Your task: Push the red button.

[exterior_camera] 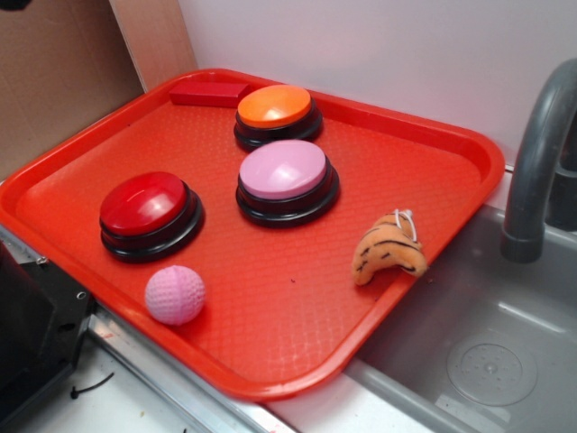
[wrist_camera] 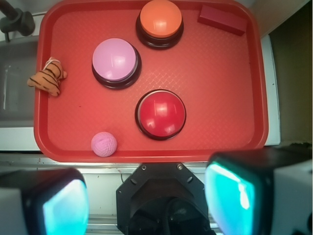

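The red button (exterior_camera: 144,203) is a glossy dark-red dome on a black base, at the near left of the red tray (exterior_camera: 297,307). In the wrist view the red button (wrist_camera: 161,113) lies mid-tray (wrist_camera: 220,88), ahead of my gripper (wrist_camera: 146,200). The gripper is open and empty, its two teal-padded fingers (wrist_camera: 66,208) wide apart at the bottom corners. It hangs high, back from the tray's near edge, above the black robot base (wrist_camera: 164,196). The gripper is out of the exterior view.
An orange-topped button (exterior_camera: 274,106) and a pink-topped button (exterior_camera: 283,170) stand behind the red one. A pink ball (exterior_camera: 175,294), a striped plush toy (exterior_camera: 389,249) and a red block (exterior_camera: 209,93) also lie on the tray. A grey faucet (exterior_camera: 541,153) and sink (exterior_camera: 487,343) are at the right.
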`<action>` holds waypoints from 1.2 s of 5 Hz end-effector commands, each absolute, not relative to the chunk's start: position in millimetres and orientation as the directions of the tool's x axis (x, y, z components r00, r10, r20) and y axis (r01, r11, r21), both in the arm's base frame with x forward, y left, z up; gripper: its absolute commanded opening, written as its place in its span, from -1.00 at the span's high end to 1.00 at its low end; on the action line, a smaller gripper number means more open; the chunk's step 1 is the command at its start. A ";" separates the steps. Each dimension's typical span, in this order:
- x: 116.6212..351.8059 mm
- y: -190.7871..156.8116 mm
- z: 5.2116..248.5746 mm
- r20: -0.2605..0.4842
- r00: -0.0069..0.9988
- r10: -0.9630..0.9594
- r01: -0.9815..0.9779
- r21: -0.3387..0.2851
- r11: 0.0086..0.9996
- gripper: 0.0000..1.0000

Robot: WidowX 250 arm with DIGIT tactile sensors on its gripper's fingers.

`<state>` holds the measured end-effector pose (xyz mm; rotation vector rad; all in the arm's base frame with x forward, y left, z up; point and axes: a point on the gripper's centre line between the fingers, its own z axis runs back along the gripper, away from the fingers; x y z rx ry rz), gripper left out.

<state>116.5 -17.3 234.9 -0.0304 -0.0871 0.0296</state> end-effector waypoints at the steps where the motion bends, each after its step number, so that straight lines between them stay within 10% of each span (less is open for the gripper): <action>1: 116.5 -17.3 234.9 0.087 0.996 0.031 -0.028 -0.032 0.999 -1.00; 6: 154.8 24.9 112.4 -0.005 1.000 -0.014 0.014 -0.035 0.999 -1.00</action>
